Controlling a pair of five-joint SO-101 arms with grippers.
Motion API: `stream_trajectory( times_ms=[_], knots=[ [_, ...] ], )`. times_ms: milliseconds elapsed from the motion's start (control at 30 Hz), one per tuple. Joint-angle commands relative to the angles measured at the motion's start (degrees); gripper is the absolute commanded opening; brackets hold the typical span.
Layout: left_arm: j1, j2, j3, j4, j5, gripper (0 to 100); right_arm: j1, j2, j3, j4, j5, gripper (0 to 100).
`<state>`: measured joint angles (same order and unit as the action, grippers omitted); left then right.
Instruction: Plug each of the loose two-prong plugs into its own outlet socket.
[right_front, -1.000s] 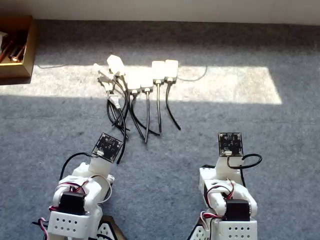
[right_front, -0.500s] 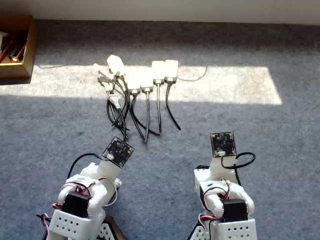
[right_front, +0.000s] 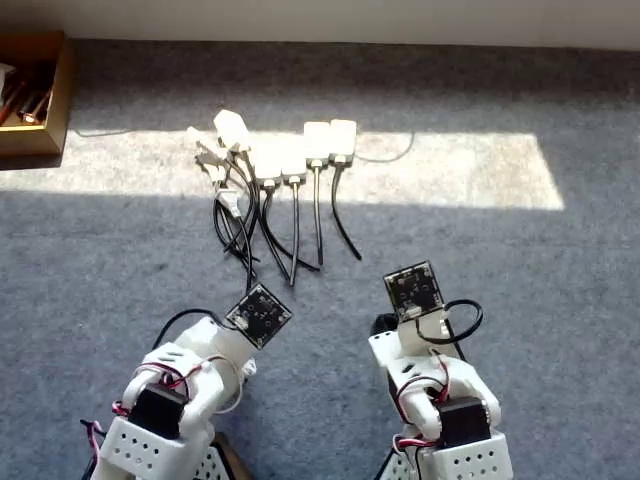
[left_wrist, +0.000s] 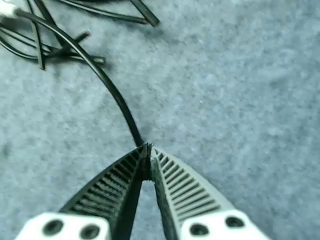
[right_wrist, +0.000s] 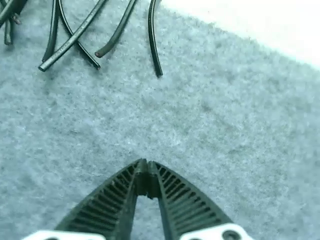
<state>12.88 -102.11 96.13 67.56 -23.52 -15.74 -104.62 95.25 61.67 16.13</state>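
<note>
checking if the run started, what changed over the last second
The left arm swung right toward the middle; the right arm swung left toward it. Nothing was gripped or released. The plugs and cables lie where they were.

At 11 o'clock the white plugs (right_front: 317, 142) are too washed out by sunlight to show prongs. The end of one black cable (left_wrist: 107, 86) hides behind my left gripper (left_wrist: 148, 150).

High view downward; wrist views close above carpet (right_front: 500, 300), toward shared cables (right_front: 294, 228).
</note>
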Motion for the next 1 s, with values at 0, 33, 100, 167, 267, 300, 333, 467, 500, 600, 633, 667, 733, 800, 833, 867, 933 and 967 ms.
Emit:
stream_trajectory(
  times_ms=[0,33,100,167,267,300,333,467,500,600,633,667,733,800,833,867,933,967],
  knots=[
    [-14.11,-0.31,1.1,-8.7,-4.31,1,3.47,-0.57,7.87,-5.93,14.59,0.9],
    [-18.51,-0.31,1.1,-11.43,-4.57,1,4.79,-0.57,7.87,-7.87,17.67,0.7],
    [-27.3,-0.31,1.1,-18.64,-4.22,1,8.48,-0.57,7.87,-11.21,20.13,0.6],
    [-33.89,-0.31,1.1,-25.85,-4.22,1,13.32,-0.57,7.87,-14.37,20.13,0.6],
    [-38.99,-0.22,1.1,-32.97,-4.22,1,21.49,-0.57,7.87,-18.33,19.52,0.6],
    [-38.99,-0.22,1.1,-34.2,-4.31,1,24.22,-0.57,7.78,-19.3,17.49,0.6],
    [-38.73,-0.22,1.1,-34.73,-4.31,1,26.15,-0.57,7.78,-19.74,14.77,0.6],
    [-36.35,-0.22,1.1,-34.9,-4.31,1,29.76,-0.57,7.78,-19.91,6.59,0.9],
    [-36.26,-0.22,1.1,-34.9,-4.31,1,29.58,-0.57,7.78,-20.0,6.42,0.9],
    [-37.32,-0.22,1.1,-34.73,-4.31,1,28.88,-0.57,7.78,-20.0,6.42,0.9],
    [-38.37,-0.22,1.1,-34.37,-4.31,1,29.05,-0.57,7.78,-20.0,6.42,0.9],
    [-38.99,-0.22,1.01,-33.58,-4.31,1,29.32,-0.57,7.78,-20.0,6.42,0.9],
    [-40.4,-0.31,0.31,-32.35,-4.48,1,31.25,-0.57,7.69,-20.09,6.15,0.9],
    [-41.71,-0.31,-0.57,-32.18,-4.48,1,33.1,-0.57,6.99,-22.11,6.07,0.9],
    [-42.07,-0.31,-0.75,-32.26,-4.48,1,33.8,-0.57,6.64,-23.69,5.98,0.7],
    [-42.24,-0.31,-0.84,-32.26,-4.22,1,34.33,-0.57,6.46,-25.27,5.36,0.7],
    [-42.24,-0.31,-0.92,-32.26,-2.73,1,34.59,-0.57,6.37,-28.53,-0.26,0.7],
    [-42.24,-0.31,-0.84,-32.26,0.09,1,34.68,-0.57,6.46,-30.29,-4.66,0.7]
  ],
)
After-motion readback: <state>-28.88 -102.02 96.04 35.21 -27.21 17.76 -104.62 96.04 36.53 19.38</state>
